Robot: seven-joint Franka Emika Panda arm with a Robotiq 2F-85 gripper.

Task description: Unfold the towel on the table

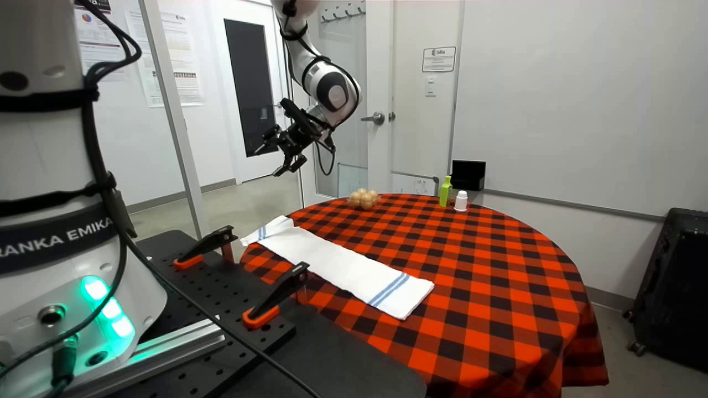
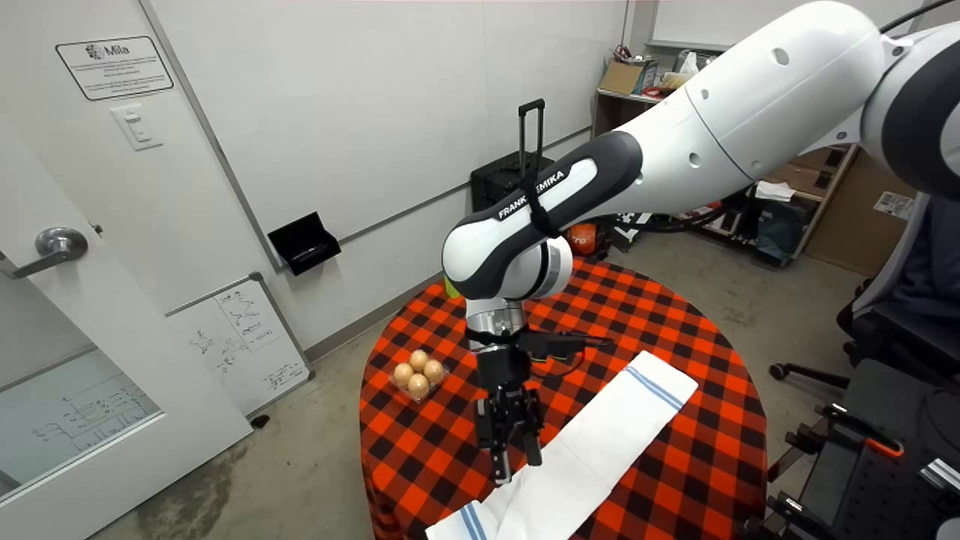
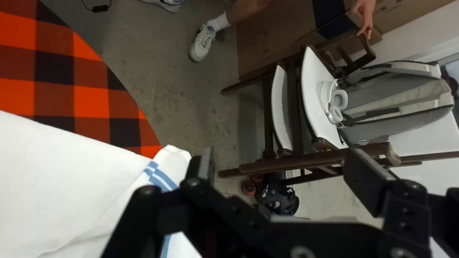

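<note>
In an exterior view, can see the towel [image 1: 337,260] laid out long on the checked table [image 1: 487,260], running from about the 10 o'clock edge in toward the middle, with blue stripes near both ends and kinda crooked at the 10 o'clock one; spot the gripper [image 1: 270,160] way up in the air at 12 o'clock from that crooked end, with spread fingers; also see a green bottle [image 1: 445,192] and a white bottle [image 1: 461,201] just beside each other between 12 and 1 o'clock on the table

In an exterior view, find the gripper [image 2: 517,471] pointing down to 6 o'clock, fingers clearly parted, in front of the towel [image 2: 592,450] from this angle; see that cloth slanting from 2 to 7 o'clock on the table, running out of view at the bottom; plus four brown eggs [image 2: 417,375] between 9 and 10 o'clock

In the wrist view, see the fingers wide apart at roughly 7 and 4 o'clock, with floor [image 3: 193,100] and chairs [image 3: 317,114] in the gap; can see the towel from 9 to 7 o'clock, striped end partly hidden behind the 7 o'clock finger; can also pick out a white sneaker [image 3: 202,43] between 11 and 12
</note>
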